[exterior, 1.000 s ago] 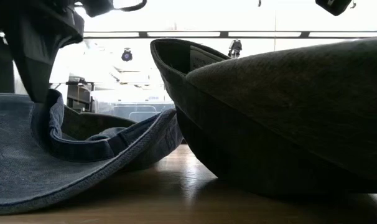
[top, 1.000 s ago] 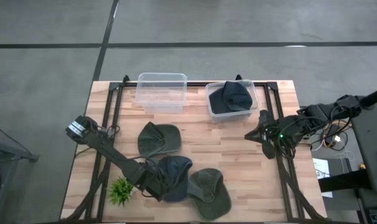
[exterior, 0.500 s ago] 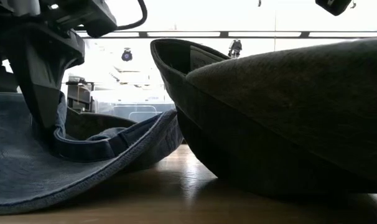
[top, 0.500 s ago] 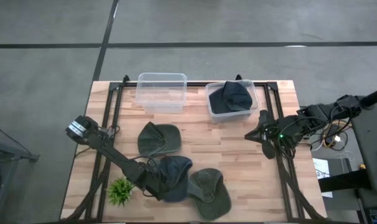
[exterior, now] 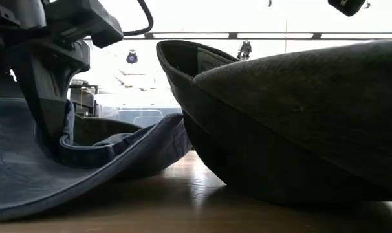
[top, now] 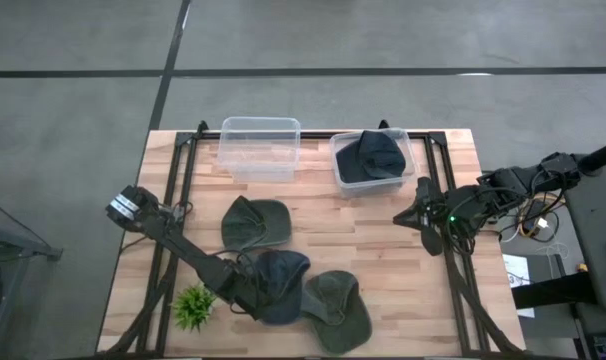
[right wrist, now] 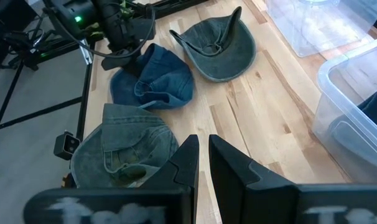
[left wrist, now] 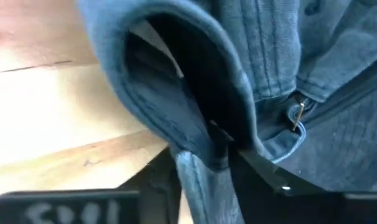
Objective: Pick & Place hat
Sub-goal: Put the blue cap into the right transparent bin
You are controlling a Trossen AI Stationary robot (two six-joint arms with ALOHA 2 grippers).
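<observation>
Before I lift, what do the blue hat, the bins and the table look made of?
Blue hat: looks like washed denim, matte, with visible stitch lines and a faded weave; the left gripper is at its back opening. Bins: apparently clear hard plastic, glossy, the tabletop showing through the empty one. Table: pale wood planks with visible grain, lightly reflective, probably sealed.

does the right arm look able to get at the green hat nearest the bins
Probably yes: the right gripper hangs over bare wood, and nothing stands between it and that green hat. The left gripper is busy at the blue hat.
</observation>
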